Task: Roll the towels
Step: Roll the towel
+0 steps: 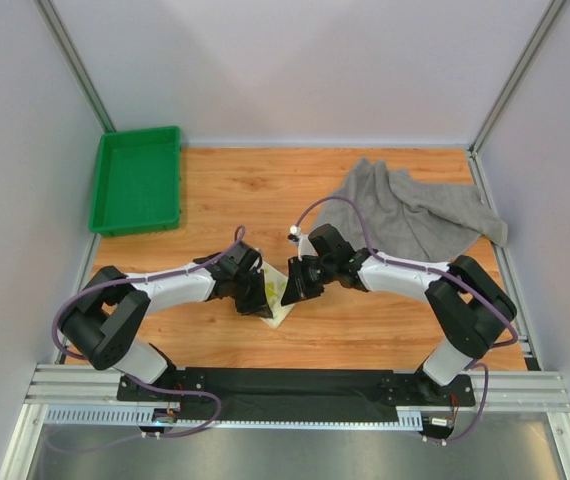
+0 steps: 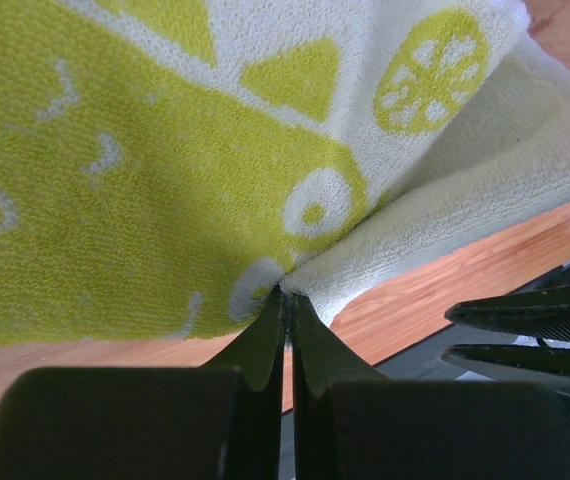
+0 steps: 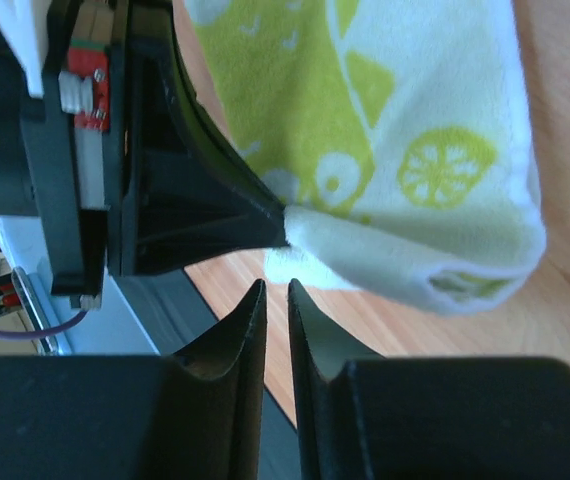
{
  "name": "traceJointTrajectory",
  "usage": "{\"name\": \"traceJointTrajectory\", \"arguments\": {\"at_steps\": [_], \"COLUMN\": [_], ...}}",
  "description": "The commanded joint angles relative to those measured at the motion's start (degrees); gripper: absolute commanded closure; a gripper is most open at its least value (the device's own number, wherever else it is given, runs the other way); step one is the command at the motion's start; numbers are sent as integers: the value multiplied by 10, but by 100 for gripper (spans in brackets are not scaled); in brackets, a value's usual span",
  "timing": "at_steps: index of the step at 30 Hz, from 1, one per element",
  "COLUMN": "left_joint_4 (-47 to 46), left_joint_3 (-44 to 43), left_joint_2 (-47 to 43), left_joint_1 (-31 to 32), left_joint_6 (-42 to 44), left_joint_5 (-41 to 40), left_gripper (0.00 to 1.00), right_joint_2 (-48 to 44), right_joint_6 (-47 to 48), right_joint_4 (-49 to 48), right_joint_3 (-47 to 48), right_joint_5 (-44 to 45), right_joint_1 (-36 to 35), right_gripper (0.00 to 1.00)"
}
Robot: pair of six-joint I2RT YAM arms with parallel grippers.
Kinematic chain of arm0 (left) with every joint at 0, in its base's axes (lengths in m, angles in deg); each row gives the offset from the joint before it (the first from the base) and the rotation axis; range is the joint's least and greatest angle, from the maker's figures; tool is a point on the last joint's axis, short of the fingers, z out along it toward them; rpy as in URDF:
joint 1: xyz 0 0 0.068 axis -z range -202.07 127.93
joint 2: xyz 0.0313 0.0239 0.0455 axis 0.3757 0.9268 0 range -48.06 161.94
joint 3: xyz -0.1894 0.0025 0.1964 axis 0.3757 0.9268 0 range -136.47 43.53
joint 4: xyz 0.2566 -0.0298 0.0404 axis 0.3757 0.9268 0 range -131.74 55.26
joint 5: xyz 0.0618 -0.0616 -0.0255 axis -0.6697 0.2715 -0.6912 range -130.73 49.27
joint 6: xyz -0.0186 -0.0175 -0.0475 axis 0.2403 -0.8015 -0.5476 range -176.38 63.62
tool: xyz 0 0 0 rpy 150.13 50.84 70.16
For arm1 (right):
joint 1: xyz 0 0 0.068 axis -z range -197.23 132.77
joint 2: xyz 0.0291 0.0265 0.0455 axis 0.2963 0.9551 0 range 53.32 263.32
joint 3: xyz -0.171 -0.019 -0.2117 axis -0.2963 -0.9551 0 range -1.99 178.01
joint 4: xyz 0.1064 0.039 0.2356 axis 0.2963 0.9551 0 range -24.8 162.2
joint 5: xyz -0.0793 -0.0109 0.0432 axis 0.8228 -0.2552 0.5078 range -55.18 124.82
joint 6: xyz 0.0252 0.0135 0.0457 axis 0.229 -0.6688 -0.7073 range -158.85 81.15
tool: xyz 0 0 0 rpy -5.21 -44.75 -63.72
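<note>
The small white-yellow towel (image 1: pixel 274 299) with a green-yellow print is folded and lying on the table near the front centre. My left gripper (image 1: pixel 261 288) is shut on the towel's folded edge (image 2: pixel 287 288), and the printed cloth (image 2: pixel 165 170) fills the left wrist view. My right gripper (image 1: pixel 291 284) sits just right of the towel, its jaws a narrow gap apart and empty (image 3: pixel 276 285), right below the towel's white corner (image 3: pixel 385 150). The right fingers (image 2: pixel 525 315) show in the left wrist view. The large grey towel (image 1: pixel 415 210) lies crumpled at the back right.
A green tray (image 1: pixel 137 180) stands at the back left corner. White walls enclose the wooden table (image 1: pixel 245 190). A black strip (image 1: pixel 295 380) runs along the near edge by the arm bases. The left gripper body (image 3: pixel 155 180) crowds the right wrist view.
</note>
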Motion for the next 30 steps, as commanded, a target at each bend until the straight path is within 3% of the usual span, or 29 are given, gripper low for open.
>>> {"name": "traceJointTrajectory", "arguments": {"at_steps": [1, 21, 22, 24, 25, 28, 30], "left_joint_4": [16, 43, 47, 54, 57, 73, 95], "left_joint_3": [-11, -25, -27, -30, -31, -38, -49], "left_joint_2": [18, 28, 24, 13, 2, -19, -31], "left_joint_1": [-1, -2, -2, -1, 0, -1, 3], "left_joint_6": [22, 41, 46, 50, 50, 58, 64], "left_joint_5": [-12, -15, -22, -34, -38, -59, -87], "left_gripper": [100, 100, 88, 72, 58, 46, 43], "right_joint_2": [28, 132, 135, 143, 144, 146, 145], "right_joint_6": [23, 27, 23, 19, 19, 23, 25], "right_joint_4": [-32, -61, -63, -69, -69, -68, -68], "right_joint_3": [32, 58, 56, 53, 47, 40, 39], "right_joint_5": [1, -19, -22, -28, -28, -25, -21], "right_joint_1": [0, 98, 97, 95, 95, 90, 87], "right_gripper": [85, 90, 90, 90, 90, 91, 91]}}
